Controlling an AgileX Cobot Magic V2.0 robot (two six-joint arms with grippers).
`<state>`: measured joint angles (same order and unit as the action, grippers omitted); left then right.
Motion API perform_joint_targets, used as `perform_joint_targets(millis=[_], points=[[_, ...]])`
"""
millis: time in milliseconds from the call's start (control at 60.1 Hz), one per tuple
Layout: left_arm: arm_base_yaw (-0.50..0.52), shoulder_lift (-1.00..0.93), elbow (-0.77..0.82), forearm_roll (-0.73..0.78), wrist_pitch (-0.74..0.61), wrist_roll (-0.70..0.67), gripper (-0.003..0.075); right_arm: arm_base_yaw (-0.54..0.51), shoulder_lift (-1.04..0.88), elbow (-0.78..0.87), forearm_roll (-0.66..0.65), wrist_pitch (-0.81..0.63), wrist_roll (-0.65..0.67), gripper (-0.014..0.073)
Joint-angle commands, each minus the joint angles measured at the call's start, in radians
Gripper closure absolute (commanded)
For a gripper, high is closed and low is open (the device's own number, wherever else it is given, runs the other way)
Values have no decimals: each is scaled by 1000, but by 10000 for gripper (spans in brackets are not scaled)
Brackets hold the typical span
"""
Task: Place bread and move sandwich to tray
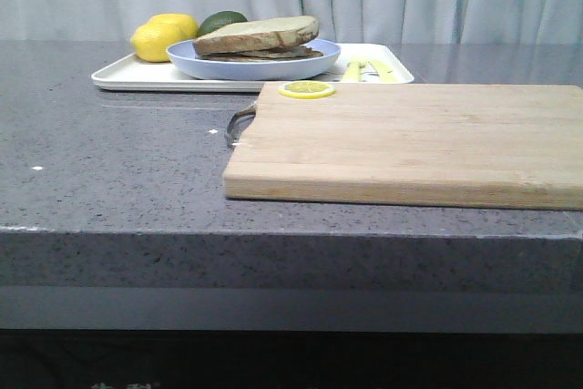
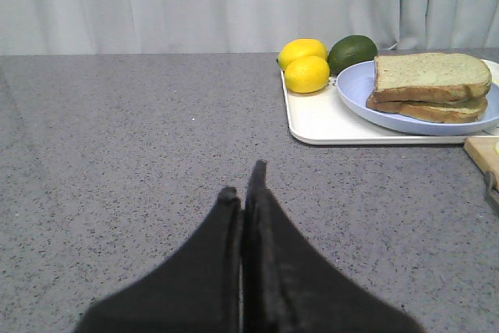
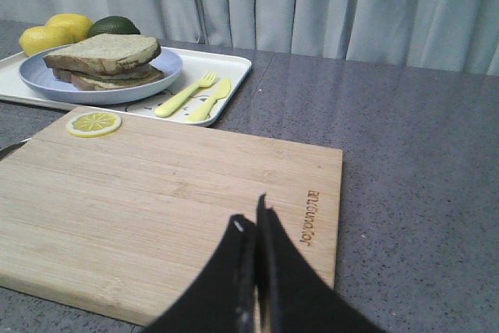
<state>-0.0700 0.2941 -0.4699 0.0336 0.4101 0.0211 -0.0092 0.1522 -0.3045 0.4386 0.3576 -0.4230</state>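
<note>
Two bread slices stacked as one sandwich (image 3: pixel 104 58), one blue plate (image 3: pixel 164 68), one white tray (image 3: pixel 234 72), two lemons (image 2: pixel 306 66), one avocado (image 2: pixel 352 51), one lemon slice (image 3: pixel 93 123), one fork (image 3: pixel 185 92), one knife (image 3: pixel 209 99), one cutting board (image 3: pixel 156 200).

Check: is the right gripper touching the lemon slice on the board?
Apart. The right wrist view shows bare cutting board between the right gripper and the lemon slice.
</note>
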Motion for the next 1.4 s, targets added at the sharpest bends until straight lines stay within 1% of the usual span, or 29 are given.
perform_joint_targets(millis=[0, 83, 216, 400, 583, 749, 816, 1382], points=[[0, -10, -9, -10, -93, -10, 739, -8, 10, -26, 2, -68, -5, 671], [0, -66, 39, -14, -147, -10, 739, -8, 10, -26, 2, -68, -5, 671], [0, -188, 170, -16, -248, -10, 739, -8, 10, -26, 2, -68, -5, 671], [0, -326, 307, -54, -253, -10, 739, -8, 10, -26, 2, -68, -5, 671], [31, -323, 392, -95, -277, -10, 739, -8, 10, -26, 2, -66, -5, 671], [74, -323, 484, -142, -363, -10, 739, -8, 10, -26, 2, -65, -5, 671], [81, -323, 485, -142, -344, -10, 739, -8, 10, -26, 2, -65, -5, 671], [81, -323, 485, -142, -344, -10, 739, -8, 10, -26, 2, -65, -5, 671]])
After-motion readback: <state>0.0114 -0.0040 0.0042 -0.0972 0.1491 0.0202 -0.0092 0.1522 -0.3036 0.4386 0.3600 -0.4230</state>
